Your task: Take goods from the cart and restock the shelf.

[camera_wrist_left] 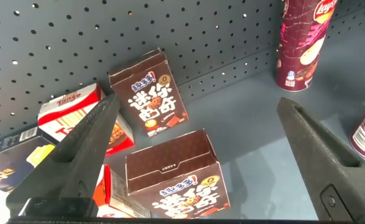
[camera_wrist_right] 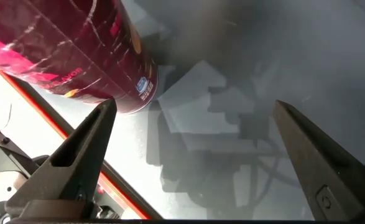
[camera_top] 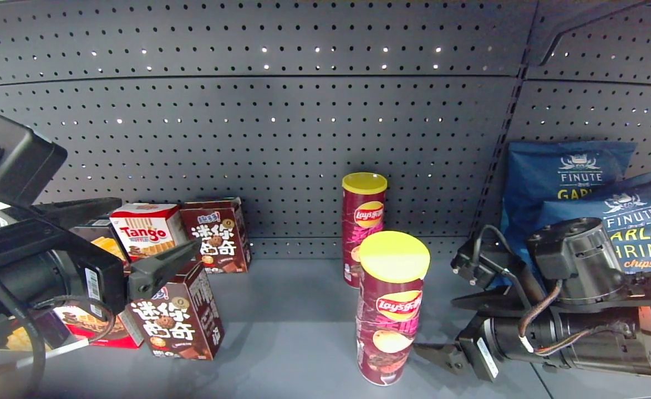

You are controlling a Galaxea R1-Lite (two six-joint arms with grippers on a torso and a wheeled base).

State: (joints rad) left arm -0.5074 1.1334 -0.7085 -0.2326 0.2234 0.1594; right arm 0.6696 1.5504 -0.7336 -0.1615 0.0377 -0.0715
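A dark grey pegboard [camera_top: 281, 111] fills the whole back, dotted with holes, with an upright post splitting it towards the right. Below it runs the flat grey shelf [camera_top: 292, 327].

Two blue bags stand at the right end against the pegboard, the rear bag [camera_top: 558, 177] partly covered by the front bag [camera_top: 636, 233].

The right gripper [camera_wrist_right: 196, 107] lies low over the shelf in front of the bags, jaws spread with nothing between them. The left gripper [camera_wrist_left: 198, 106] hangs over the boxes at the left, likewise spread and empty.

Two maroon cans with yellow lids stand upright mid-shelf: the near can [camera_top: 392, 310], just beside the right gripper, and the far can [camera_top: 363, 221], close to the pegboard.

Two brown boxes: the front box [camera_top: 181, 321] under the left gripper, the back box [camera_top: 217, 235] at the pegboard. One red-and-white box [camera_top: 145, 230] stands beside the back box. More boxes lie behind the left arm; their count I cannot tell.
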